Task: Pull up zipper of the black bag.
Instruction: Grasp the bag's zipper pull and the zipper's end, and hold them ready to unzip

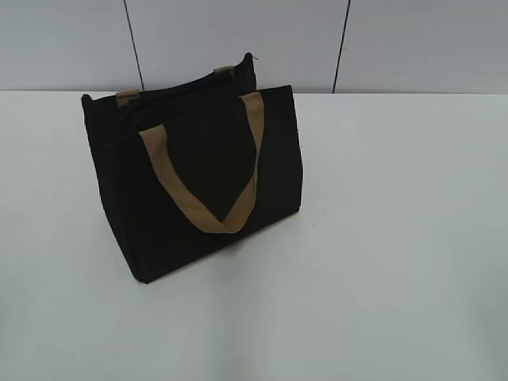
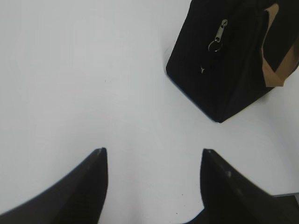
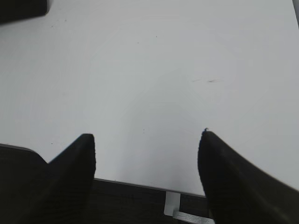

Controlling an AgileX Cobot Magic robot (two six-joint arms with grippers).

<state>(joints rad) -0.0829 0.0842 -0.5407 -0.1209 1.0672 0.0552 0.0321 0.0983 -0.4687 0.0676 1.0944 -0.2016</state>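
The black bag (image 1: 198, 175) stands upright on the white table, left of centre in the exterior view, with a tan handle (image 1: 214, 186) hanging down its front. The bag also shows at the top right of the left wrist view (image 2: 224, 70). The zipper's silvery pull (image 2: 218, 35) with a ring hangs at the bag's end wall. My left gripper (image 2: 153, 151) is open and empty, over bare table well short of the bag. My right gripper (image 3: 145, 135) is open and empty, near the table's front edge. Neither gripper shows in the exterior view.
The white table (image 1: 381, 238) spreads around the bag. A pale panelled wall (image 1: 238, 40) stands behind it. The table's front edge (image 3: 140, 183) shows in the right wrist view, with a dark gap and a metal bracket (image 3: 172, 205) below.
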